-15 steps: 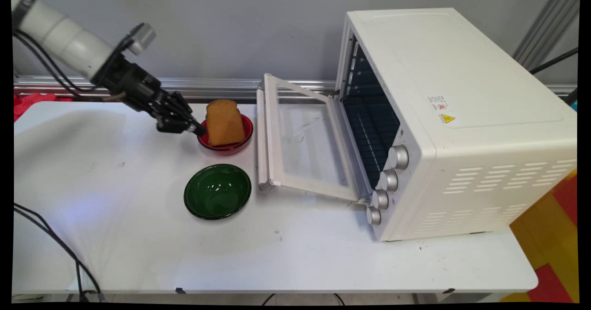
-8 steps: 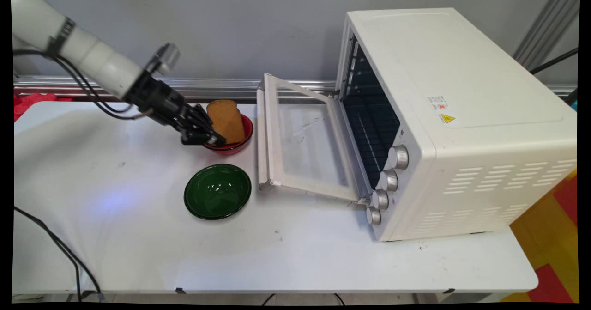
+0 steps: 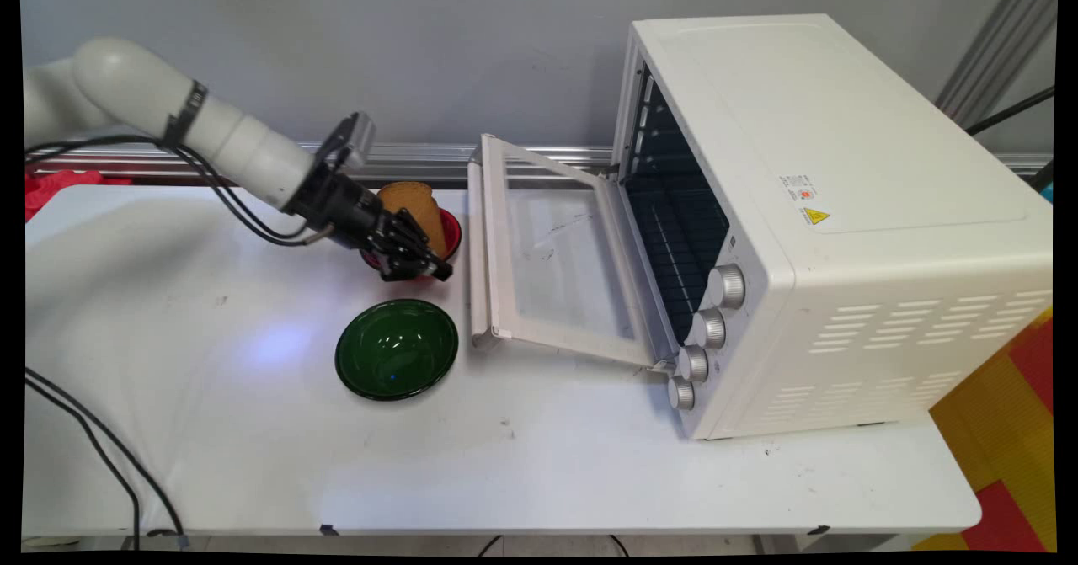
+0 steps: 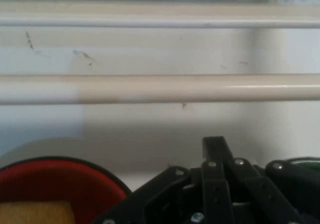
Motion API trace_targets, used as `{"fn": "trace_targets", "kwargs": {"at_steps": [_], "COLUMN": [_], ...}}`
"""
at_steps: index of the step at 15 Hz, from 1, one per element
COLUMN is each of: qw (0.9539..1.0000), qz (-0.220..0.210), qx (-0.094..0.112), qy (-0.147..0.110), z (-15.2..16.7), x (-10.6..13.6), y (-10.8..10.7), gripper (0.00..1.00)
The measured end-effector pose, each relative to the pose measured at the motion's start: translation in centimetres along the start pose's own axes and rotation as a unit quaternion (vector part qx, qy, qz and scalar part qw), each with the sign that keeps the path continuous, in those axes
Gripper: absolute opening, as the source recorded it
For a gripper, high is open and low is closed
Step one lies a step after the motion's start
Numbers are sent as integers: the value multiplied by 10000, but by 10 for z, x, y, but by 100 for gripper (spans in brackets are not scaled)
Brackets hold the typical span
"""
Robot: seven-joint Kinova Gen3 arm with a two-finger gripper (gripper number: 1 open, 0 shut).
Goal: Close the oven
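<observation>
Where the claw stands: gripper (image 3: 440,273) low over the front rim of the red bowl (image 3: 453,230), tilted down toward 4 o'clock in the main view; whether it touches the rim cannot be told.
Claw state: fingers drawn together, nothing between them; hand view shows the gripper (image 4: 214,143) as one closed tip.
Red bowl contents: slice of bread (image 3: 414,199) standing upright, at 12 o'clock from the gripper.
Green bowl (image 3: 396,349): at 6 o'clock from the gripper, near, apart from the red bowl.
Oven door (image 3: 556,262): at 3 o'clock, folded down open, its handle (image 3: 477,253) just beside both bowls.
Oven (image 3: 842,211): white, beyond the door at 3 o'clock; four knobs (image 3: 712,327) on its front.
Support: white table (image 3: 589,464).
</observation>
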Motion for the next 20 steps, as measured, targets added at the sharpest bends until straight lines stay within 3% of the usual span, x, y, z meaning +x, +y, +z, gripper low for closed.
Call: {"fn": "trace_targets", "kwargs": {"at_steps": [7, 20], "qw": [9997, 9972], "qz": [-80, -140], "qx": [107, 134], "qy": [187, 722], "z": [23, 14], "x": [3, 42], "y": [-7, -10], "gripper": [0, 0]}}
